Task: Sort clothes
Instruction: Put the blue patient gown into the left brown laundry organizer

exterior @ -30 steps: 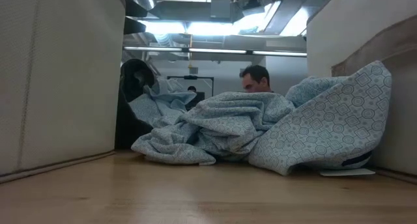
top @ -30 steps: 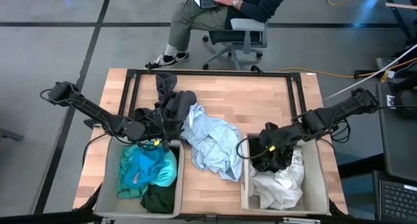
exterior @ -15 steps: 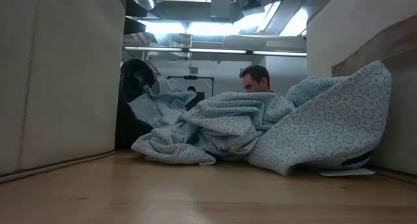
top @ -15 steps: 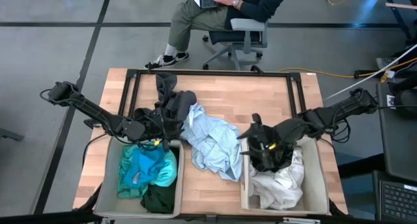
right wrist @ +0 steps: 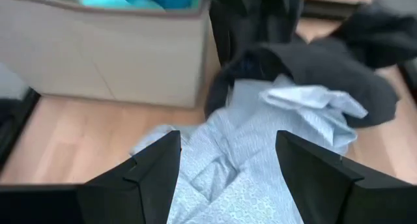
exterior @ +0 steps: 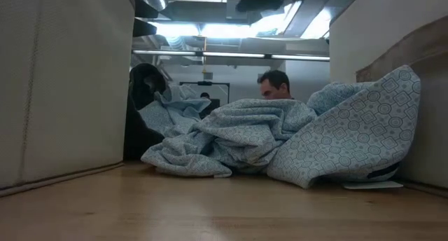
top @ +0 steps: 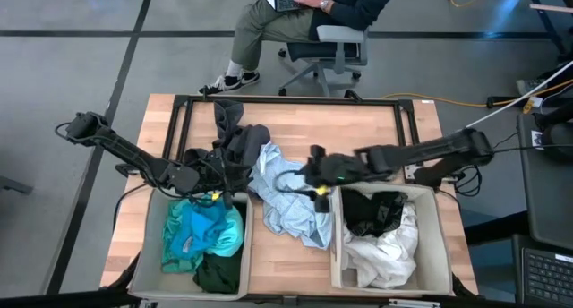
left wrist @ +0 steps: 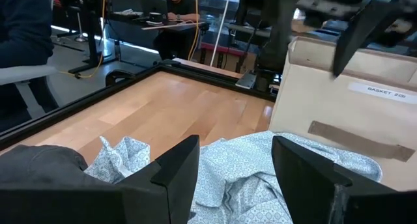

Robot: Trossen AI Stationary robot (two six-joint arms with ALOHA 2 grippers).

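Seen from above, a wooden table [top: 358,129] fills the centre of the frame with a beige fabric bin at each lower corner. The left bin [top: 150,254] holds a bright turquoise garment [top: 201,232] and a dark green one [top: 219,272]; the right bin [top: 434,245] holds a black garment [top: 376,211] on top of a white one [top: 385,254]. Between the bins lies a crumpled pale light-blue garment [top: 291,196], with a dark grey garment [top: 237,142] touching its upper left edge. The right gripper [top: 313,175] hovers over the pale blue cloth at frame centre, fingers spread and empty. The left gripper [top: 224,175] sits at the dark grey garment, just above the left bin, fingers also spread. A seated person [top: 304,8] is at the top edge.
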